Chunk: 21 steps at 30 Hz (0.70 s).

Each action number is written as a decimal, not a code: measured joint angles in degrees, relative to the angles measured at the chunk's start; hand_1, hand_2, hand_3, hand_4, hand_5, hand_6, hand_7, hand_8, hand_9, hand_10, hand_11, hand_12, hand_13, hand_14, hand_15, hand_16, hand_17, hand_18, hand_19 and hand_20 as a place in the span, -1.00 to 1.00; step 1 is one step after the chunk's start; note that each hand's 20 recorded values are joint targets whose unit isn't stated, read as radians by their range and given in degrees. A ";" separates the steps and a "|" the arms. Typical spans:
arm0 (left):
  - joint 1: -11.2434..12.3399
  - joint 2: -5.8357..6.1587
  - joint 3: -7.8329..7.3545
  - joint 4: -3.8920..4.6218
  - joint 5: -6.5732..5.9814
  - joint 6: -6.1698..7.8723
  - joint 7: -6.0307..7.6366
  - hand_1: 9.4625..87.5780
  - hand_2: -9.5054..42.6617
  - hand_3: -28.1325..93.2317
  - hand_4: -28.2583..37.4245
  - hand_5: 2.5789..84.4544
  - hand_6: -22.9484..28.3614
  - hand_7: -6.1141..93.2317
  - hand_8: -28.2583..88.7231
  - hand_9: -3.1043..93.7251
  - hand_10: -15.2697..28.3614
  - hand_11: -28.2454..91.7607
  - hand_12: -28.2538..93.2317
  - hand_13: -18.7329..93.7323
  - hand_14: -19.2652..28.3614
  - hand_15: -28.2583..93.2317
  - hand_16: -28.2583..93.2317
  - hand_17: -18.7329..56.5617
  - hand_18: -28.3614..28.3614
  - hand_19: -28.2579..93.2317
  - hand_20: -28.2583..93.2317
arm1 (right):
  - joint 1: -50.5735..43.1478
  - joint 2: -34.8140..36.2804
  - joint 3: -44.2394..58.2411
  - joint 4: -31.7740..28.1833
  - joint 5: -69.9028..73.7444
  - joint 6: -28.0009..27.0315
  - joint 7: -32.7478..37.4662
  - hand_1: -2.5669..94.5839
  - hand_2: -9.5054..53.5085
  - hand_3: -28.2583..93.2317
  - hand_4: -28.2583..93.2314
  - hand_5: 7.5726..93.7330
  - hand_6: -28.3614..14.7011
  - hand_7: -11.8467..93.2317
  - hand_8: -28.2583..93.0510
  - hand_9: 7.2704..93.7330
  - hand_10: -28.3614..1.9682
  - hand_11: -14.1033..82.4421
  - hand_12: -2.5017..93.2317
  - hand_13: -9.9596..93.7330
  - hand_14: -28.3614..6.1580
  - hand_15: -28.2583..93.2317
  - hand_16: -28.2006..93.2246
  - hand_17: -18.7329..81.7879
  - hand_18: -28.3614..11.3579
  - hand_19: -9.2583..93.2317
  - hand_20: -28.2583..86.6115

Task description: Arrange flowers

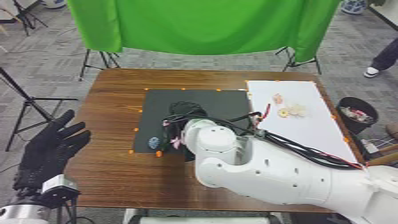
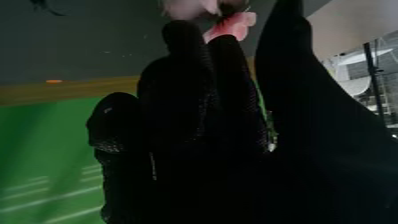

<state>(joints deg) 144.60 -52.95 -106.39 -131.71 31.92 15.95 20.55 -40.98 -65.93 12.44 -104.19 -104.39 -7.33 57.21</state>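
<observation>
Pink flower, petals shaded pale to rose, stem green, was pinched in right hand, left hand had fingers spread

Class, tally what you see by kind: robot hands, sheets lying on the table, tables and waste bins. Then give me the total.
Robot hands: 2 (left hand, right hand)
Sheets: 2 (black sheet, white sheet)
Tables: 1 (brown wooden table)
Waste bins: 1 (black bin)
Total: 6
</observation>
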 measured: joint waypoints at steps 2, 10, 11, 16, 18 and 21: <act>0.01 0.00 0.00 0.00 0.00 0.00 0.00 -0.47 -0.39 0.52 -0.72 -0.16 0.28 -0.71 -0.64 -0.25 0.64 -0.07 -0.34 -0.27 0.98 0.41 -0.74 -0.67 1.00 0.39 -0.54 | 0.23 -0.02 -0.07 0.09 0.03 -0.43 0.16 -0.06 -1.00 0.70 -0.89 0.30 0.18 -0.50 -0.70 0.38 -0.39 -0.29 -0.62 0.65 0.14 0.68 -0.30 0.47 -0.43 1.00 0.07; 0.00 -0.45 0.00 -0.07 0.43 -0.15 -0.31 -0.47 -0.39 0.52 -0.72 -0.16 0.28 -0.71 -0.63 -0.26 0.65 -0.07 -0.34 -0.27 0.98 0.41 -0.74 -0.67 1.00 0.39 -0.54 | 0.40 0.19 -0.09 0.56 0.29 -0.69 0.44 -0.16 -0.84 0.70 -0.88 0.28 0.17 -0.50 -0.70 0.34 -0.44 -0.32 -0.63 0.61 0.05 0.68 -0.31 0.42 -0.48 1.00 0.04; 0.01 -0.65 0.01 -0.09 0.47 -0.17 -0.35 -0.47 -0.39 0.52 -0.72 -0.16 0.28 -0.71 -0.63 -0.25 0.65 -0.07 -0.34 -0.27 0.98 0.41 -0.74 -0.67 1.00 0.39 -0.54 | 0.40 0.31 -0.03 0.49 0.37 -0.63 0.32 -0.18 -0.81 0.70 -0.88 0.27 0.17 -0.50 -0.70 0.33 -0.44 -0.33 -0.63 0.60 0.03 0.67 -0.32 0.41 -0.49 1.00 0.02; 1.47 -0.17 0.62 -0.51 -1.00 0.73 2.45 -0.47 -0.39 0.52 -0.72 -0.16 0.28 -0.71 -0.63 -0.25 0.65 -0.07 -0.34 -0.27 0.98 0.41 -0.74 -0.67 1.00 0.39 -0.54 | 0.43 1.90 1.18 -0.87 1.82 0.81 -1.68 -0.18 -0.80 0.71 -0.88 0.18 0.14 -0.51 -0.70 0.26 -0.43 -0.34 -0.63 0.55 0.01 0.67 -0.33 0.37 -0.47 1.00 -0.01; 2.56 0.88 1.02 -0.62 -1.64 1.21 4.32 -0.47 -0.39 0.52 -0.72 -0.16 0.28 -0.71 -0.63 -0.25 0.65 -0.07 -0.34 -0.27 0.98 0.41 -0.74 -0.67 1.00 0.39 -0.54 | 0.53 3.10 2.52 -1.78 3.69 1.15 -2.84 -0.19 -0.79 0.71 -0.88 0.14 0.14 -0.52 -0.69 0.24 -0.44 -0.35 -0.63 0.54 0.02 0.67 -0.33 0.35 -0.46 1.00 -0.02; 3.51 2.19 1.67 -0.65 -2.12 1.86 5.44 -0.47 -0.39 0.52 -0.72 -0.16 0.28 -0.71 -0.63 -0.25 0.65 -0.07 -0.34 -0.27 0.98 0.41 -0.74 -0.67 1.00 0.39 -0.54 | 1.14 5.66 4.61 -3.00 6.34 1.62 -4.38 -0.19 -0.80 0.72 -0.88 0.07 0.12 -0.52 -0.69 0.19 -0.43 -0.36 -0.63 0.51 0.01 0.68 -0.34 0.33 -0.43 1.00 -0.04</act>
<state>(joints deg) 148.10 -50.77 -104.72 -132.37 29.80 17.81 25.99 -39.84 -60.27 17.06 -107.19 -98.05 -5.71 52.83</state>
